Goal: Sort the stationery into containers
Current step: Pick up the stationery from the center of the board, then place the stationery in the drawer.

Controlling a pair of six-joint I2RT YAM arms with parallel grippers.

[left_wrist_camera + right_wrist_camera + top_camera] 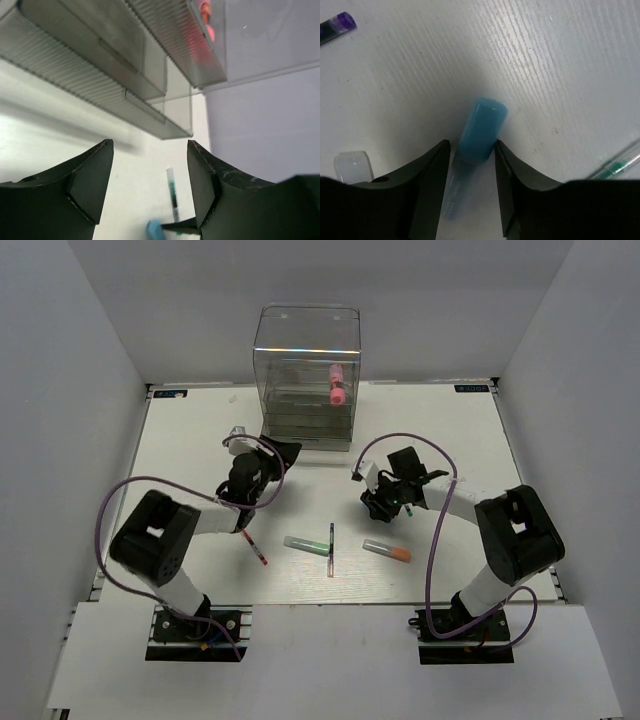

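Arms: left arm [160,540] & right arm [510,530], big black joint housings w/ white link tubes.
Cables: purple cable [115,505] looping along each arm.
Bases: black base plates [195,632], bolted, some small coloured wiring.
Left gripper [150,143]: matte black wedge fingers [87,182], pale scuffs on one edge.
Right gripper [471,143]: same black wedge fingers; wrist has white bracket, tiny green light.

— What's under me besides the work itself?
— A white table [200,440], its surface finely streaked when I see it up close.
— And around me?
— Plain grey walls [95,350] on three sides, with a small dark label [170,393] at each far table corner.
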